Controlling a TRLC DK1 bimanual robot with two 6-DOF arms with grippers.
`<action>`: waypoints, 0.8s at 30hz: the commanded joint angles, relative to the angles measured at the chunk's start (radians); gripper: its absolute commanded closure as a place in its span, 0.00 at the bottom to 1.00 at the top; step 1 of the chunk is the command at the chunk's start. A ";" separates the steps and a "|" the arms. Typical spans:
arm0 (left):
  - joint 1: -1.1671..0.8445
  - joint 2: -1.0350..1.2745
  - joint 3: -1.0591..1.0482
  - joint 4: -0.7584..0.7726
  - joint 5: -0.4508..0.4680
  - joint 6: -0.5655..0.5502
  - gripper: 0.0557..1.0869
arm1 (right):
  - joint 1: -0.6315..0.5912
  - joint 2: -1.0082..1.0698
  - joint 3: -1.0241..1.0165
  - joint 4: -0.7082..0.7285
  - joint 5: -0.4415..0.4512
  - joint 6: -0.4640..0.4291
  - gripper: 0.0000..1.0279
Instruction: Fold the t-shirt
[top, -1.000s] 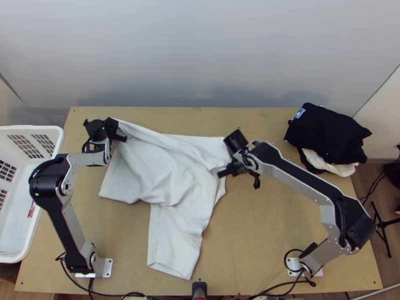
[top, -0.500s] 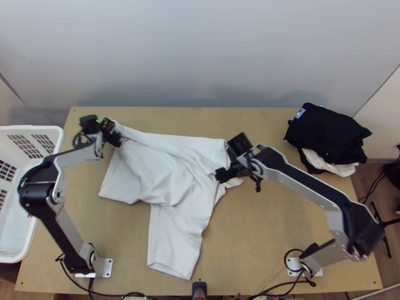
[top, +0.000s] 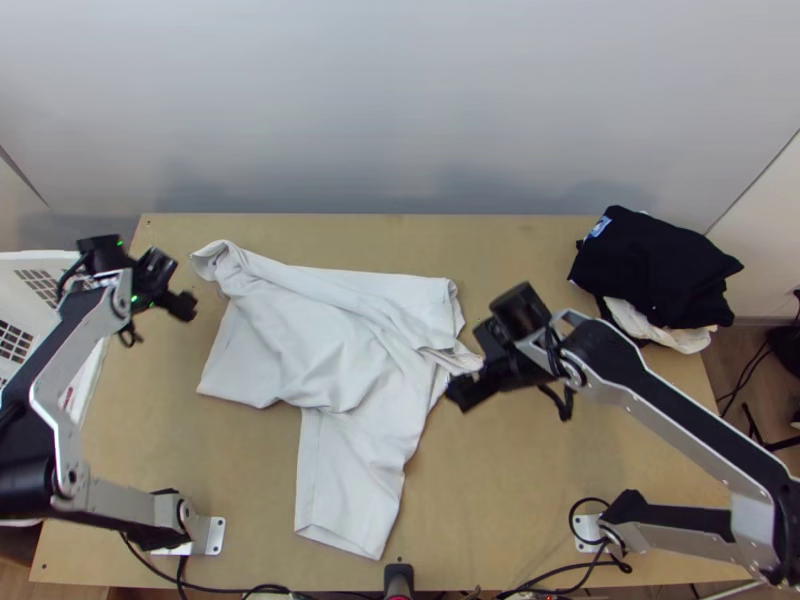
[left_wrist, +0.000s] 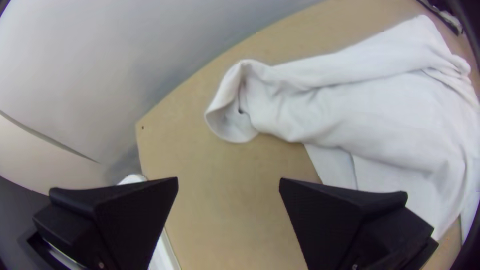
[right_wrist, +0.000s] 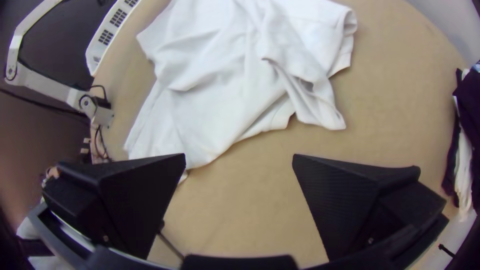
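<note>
left gripper (left_wrist: 228, 180) slides left, right gripper (right_wrist: 239, 157) right and nearer, both wide, off the rumpled t-shirt (top: 330, 345)... probably regrab time

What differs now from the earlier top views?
The left gripper drew left, apparently releasing the shirt; the right gripper moved right and toward the table's near edge. The shirt's near end and the dark clothes pile stayed put.

Soft, even brightness with dark corners.
</note>
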 joint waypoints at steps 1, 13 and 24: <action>0.106 -0.149 -0.099 -0.211 0.121 0.075 0.05 | 0.052 -0.070 -0.083 -0.070 -0.119 -0.016 0.03; 0.008 -0.060 0.006 -0.068 0.101 -0.282 0.05 | -0.078 -0.087 -0.164 0.174 -0.027 0.063 0.07; -0.065 -0.141 -0.054 -0.053 0.029 -0.330 0.05 | -0.195 -0.098 -0.342 0.471 0.201 -0.028 0.07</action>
